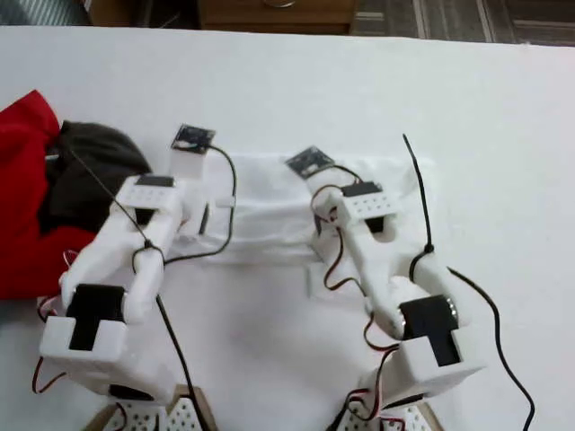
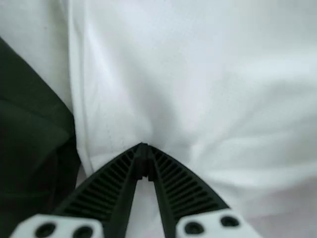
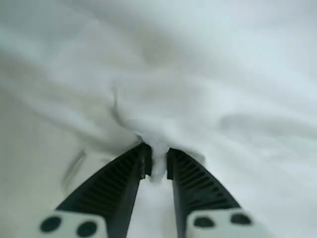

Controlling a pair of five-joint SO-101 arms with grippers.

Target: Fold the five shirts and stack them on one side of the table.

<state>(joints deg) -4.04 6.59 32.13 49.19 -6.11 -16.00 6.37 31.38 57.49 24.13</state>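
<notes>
A white shirt (image 1: 269,206) lies partly folded in a flat band across the middle of the white table (image 1: 359,81). My left gripper (image 1: 205,218) is at the band's left end, shut on a pinch of the white shirt (image 2: 198,89), as the closed tips (image 2: 143,161) show. At the right part of the band, my right gripper (image 1: 325,223) is shut on a small ridge of the white shirt (image 3: 198,74), which stands between its tips (image 3: 158,162). A dark shirt (image 1: 90,171) lies just left of the white one, and its edge (image 2: 29,148) is close beside the left gripper.
A red shirt (image 1: 27,224) sits under and around the dark one at the table's left edge. Black cables (image 1: 418,197) run over the right arm. The table's far half and right side are bare.
</notes>
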